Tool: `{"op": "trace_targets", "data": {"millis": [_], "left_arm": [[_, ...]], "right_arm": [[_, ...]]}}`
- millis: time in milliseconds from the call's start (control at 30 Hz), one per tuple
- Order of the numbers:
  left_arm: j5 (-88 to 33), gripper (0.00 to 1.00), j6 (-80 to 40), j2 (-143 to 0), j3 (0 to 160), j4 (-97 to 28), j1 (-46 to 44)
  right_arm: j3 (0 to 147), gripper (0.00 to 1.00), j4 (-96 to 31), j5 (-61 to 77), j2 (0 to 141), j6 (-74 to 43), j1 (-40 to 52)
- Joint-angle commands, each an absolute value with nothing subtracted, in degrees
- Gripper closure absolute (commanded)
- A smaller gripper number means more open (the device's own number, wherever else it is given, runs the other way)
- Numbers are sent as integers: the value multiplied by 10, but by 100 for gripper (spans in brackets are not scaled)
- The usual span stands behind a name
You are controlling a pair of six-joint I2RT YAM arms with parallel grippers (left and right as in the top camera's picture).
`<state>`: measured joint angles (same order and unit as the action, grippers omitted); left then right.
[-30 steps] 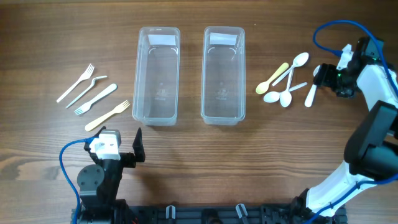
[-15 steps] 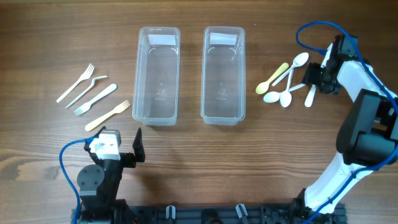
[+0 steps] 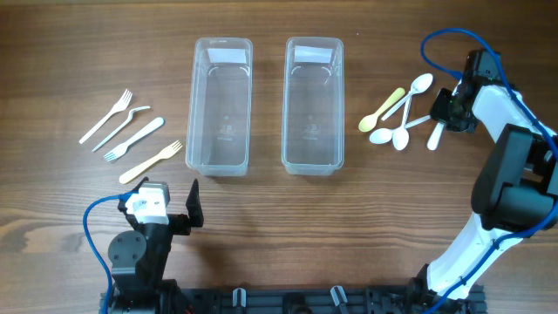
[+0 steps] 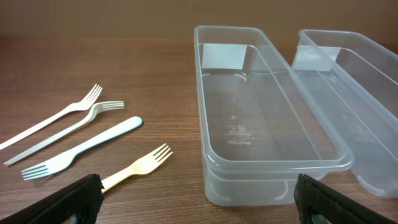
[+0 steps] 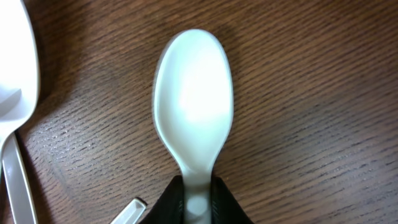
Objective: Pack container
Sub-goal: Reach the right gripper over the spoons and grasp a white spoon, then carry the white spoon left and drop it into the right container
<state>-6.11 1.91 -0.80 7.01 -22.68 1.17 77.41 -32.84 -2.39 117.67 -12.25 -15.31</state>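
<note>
The left arm sits folded low at the near edge of the table (image 3: 261, 227). Its pincer (image 4: 196, 198) is spread wide and grips nothing. Ahead of it and to its left lie four forks (image 4: 93, 142). Straight ahead stands a clear container (image 4: 249, 180), with a second container (image 4: 348, 68) further to its right. The right arm rises from its base, bends, and reaches over beside the other spoons (image 3: 401, 138). Its pincer (image 5: 198, 202) is clamped on the handle of a white spoon (image 5: 193, 106), whose bowl points away from the fingertips.
</note>
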Motion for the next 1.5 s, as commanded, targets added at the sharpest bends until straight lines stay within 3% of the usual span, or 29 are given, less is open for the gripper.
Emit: {"op": "trace_targets", "data": {"millis": [0, 133, 367, 500, 700, 900, 967, 1033, 1233, 1300, 1467], "left_arm": [[-70, 0, 30, -4, 67, -224, 10], [-70, 0, 30, -4, 67, -224, 10], [-70, 0, 30, -4, 67, -224, 10], [-70, 0, 30, -4, 67, -224, 10], [-70, 0, 30, -4, 67, -224, 10], [-70, 0, 30, -4, 67, -224, 10], [-70, 0, 30, -4, 67, -224, 10], [-70, 0, 30, -4, 67, -224, 10], [-70, 0, 30, -4, 67, -224, 10], [-70, 0, 30, -4, 67, -224, 10], [-70, 0, 30, -4, 67, -224, 10]], "right_arm": [[771, 96, -334, -17, 1189, -135, -154], [791, 96, -339, -19, 1173, -89, -154], [916, 96, -392, 15, 1025, -53, -129], [920, 96, -400, 73, 959, -45, -38], [905, 96, -409, 89, 996, -47, 160], [904, 95, -437, 58, 1065, -52, 226], [904, 30, -439, 58, 1070, -56, 227], [905, 12, -432, 58, 1070, -53, 226], [988, 5, -462, -11, 1035, -48, 203], [1021, 1, -486, -41, 1016, -67, 177], [1038, 0, -556, -54, 979, -132, 65]]}}
